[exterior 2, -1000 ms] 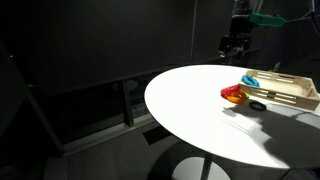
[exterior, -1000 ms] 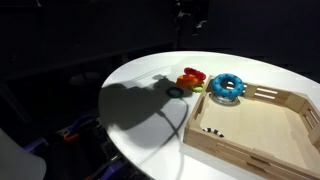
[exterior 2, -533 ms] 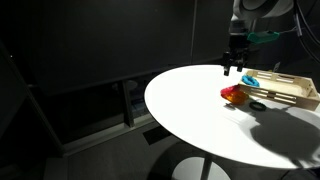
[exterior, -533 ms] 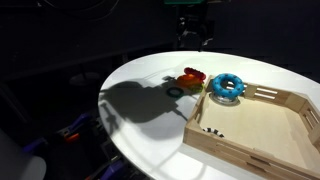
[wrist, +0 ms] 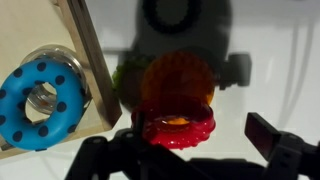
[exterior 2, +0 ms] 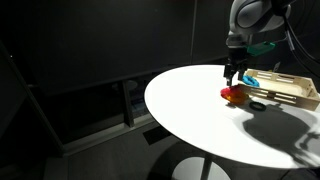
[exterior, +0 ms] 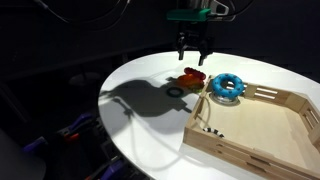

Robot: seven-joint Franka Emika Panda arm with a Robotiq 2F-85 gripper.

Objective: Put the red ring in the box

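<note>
The red ring (exterior: 192, 79) lies on the white round table next to the box's corner, stacked with an orange ring (wrist: 175, 85); its bumpy rim shows in the wrist view (wrist: 180, 128). It also shows in an exterior view (exterior 2: 234, 96). The box (exterior: 285, 97) is a shallow light-wood tray to the right, also seen in an exterior view (exterior 2: 292, 92) and as a wall in the wrist view (wrist: 88, 55). My gripper (exterior: 193, 58) hangs open just above the stacked rings, apart from them.
A blue dotted ring (exterior: 226, 86) sits at the box's far left corner, also in the wrist view (wrist: 40, 100). A small thin black ring (exterior: 177, 92) lies on the table in front of the red ring. The table edge (exterior: 120, 120) curves round the left.
My gripper has come down from high above the table to just over the red and orange rings. The rings and box have not moved.
</note>
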